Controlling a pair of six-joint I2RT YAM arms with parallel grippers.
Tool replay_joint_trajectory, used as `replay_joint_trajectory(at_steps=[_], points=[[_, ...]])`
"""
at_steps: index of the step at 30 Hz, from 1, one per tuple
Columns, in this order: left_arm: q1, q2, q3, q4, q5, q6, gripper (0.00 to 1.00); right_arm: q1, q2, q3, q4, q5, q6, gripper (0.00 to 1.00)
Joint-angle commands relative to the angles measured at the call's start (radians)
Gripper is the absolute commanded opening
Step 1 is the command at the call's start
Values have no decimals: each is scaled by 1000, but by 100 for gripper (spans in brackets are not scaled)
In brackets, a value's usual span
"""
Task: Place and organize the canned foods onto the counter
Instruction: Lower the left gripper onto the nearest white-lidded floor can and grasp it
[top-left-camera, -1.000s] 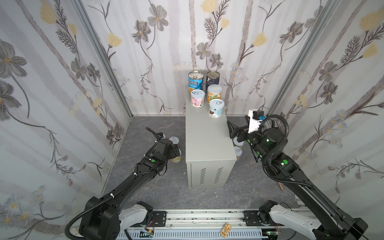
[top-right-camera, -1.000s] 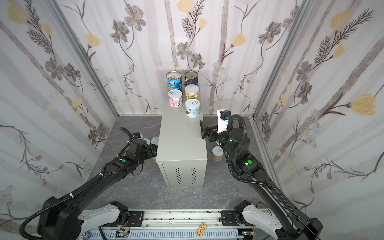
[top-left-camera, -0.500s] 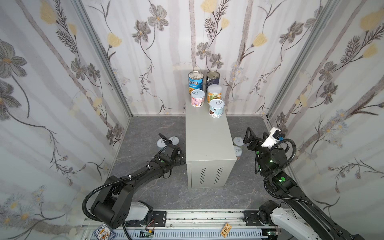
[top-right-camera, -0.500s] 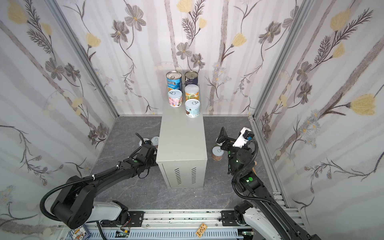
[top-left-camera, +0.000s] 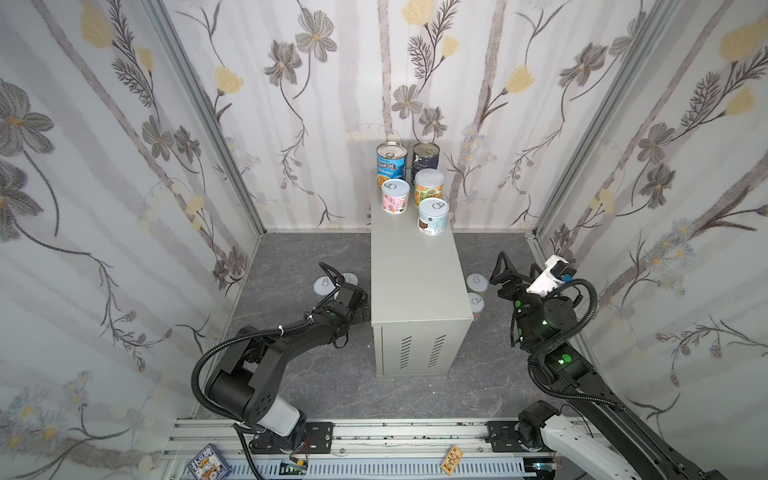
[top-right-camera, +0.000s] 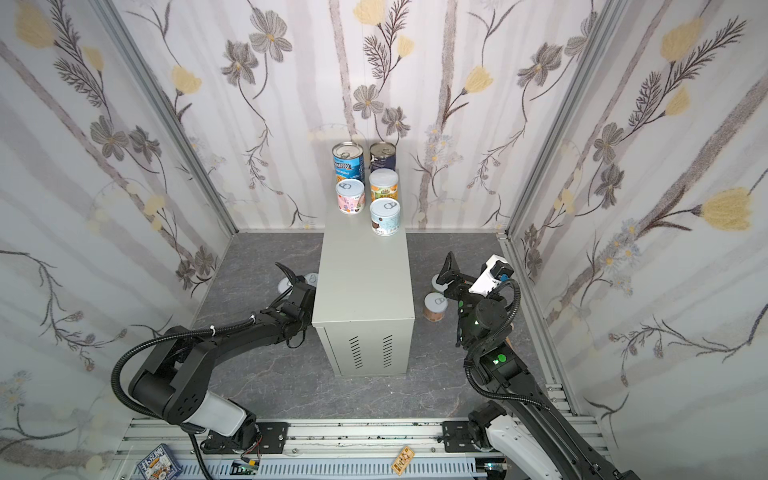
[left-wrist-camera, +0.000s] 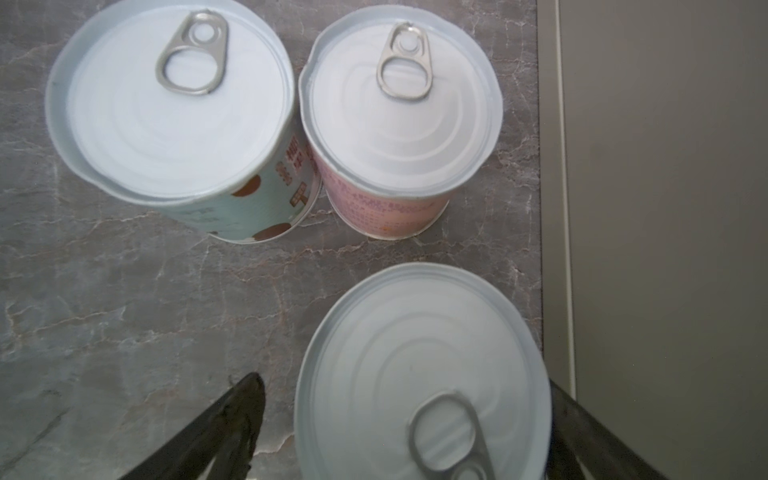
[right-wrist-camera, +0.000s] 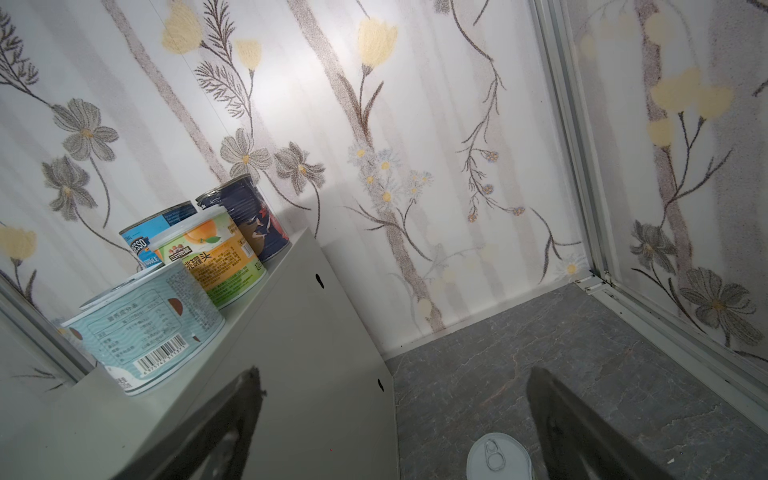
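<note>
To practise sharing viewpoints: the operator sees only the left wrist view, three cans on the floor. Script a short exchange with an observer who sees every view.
Operator: What already stands on the counter?
Observer: Five, at its far end: the blue Progresso can, a navy can, a pink can, an orange-green can and a pale-blue can.
Operator: Anything on its right side?
Observer: Two more on the floor there: a nearer can and a farther can.

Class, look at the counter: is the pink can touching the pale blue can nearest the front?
Apart. In both top views a strip of bare counter shows between the pink can and the pale blue can.
</note>
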Motion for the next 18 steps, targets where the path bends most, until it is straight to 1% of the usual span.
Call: replay_joint_trajectory(at_steps=[1, 4, 7, 12, 15, 17, 18], points=[[7, 18, 10, 43, -37, -23, 100, -2, -2, 3, 27, -3, 15, 100], [21, 11, -13, 66, -56, -40, 100, -5, -3, 5, 22, -7, 14, 100], [41, -8, -20, 53, -54, -42, 100, -6, -4, 7, 17, -7, 9, 100], [45, -4, -26, 70, -13, -2, 99, -10, 8, 10, 14, -15, 6, 100], [44, 17, -40, 116, 12, 19, 98, -12, 16, 10, 18, -22, 7, 100], [43, 31, -54, 144, -11, 23, 98, -12, 20, 11, 18, -23, 7, 100], [44, 36, -57, 145, -50, 16, 98, -12, 21, 12, 17, -26, 8, 100]])
